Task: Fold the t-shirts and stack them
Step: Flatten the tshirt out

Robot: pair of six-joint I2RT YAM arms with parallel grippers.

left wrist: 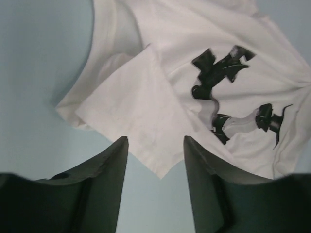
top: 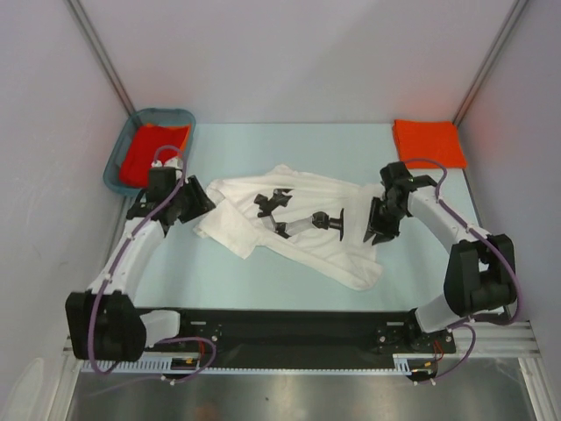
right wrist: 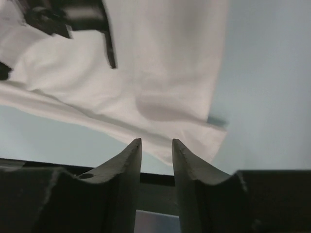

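A white t-shirt [top: 302,224] with a black print [top: 289,215] lies crumpled and face up in the middle of the table. My left gripper [top: 202,200] stands open at its left edge. In the left wrist view a corner of the white shirt [left wrist: 146,107] lies flat on the table below the open left gripper [left wrist: 155,141], held by nothing. My right gripper [top: 372,230] hovers at the shirt's right edge. In the right wrist view it [right wrist: 156,142] is open by a narrow gap with nothing in it, the white cloth [right wrist: 160,87] just beyond. A folded orange-red t-shirt [top: 429,142] lies at the back right.
A teal basket [top: 112,168] at the back left holds another orange-red shirt [top: 151,149]. Pale walls close the table at the back and both sides. The black base rail [top: 289,329] runs along the near edge.
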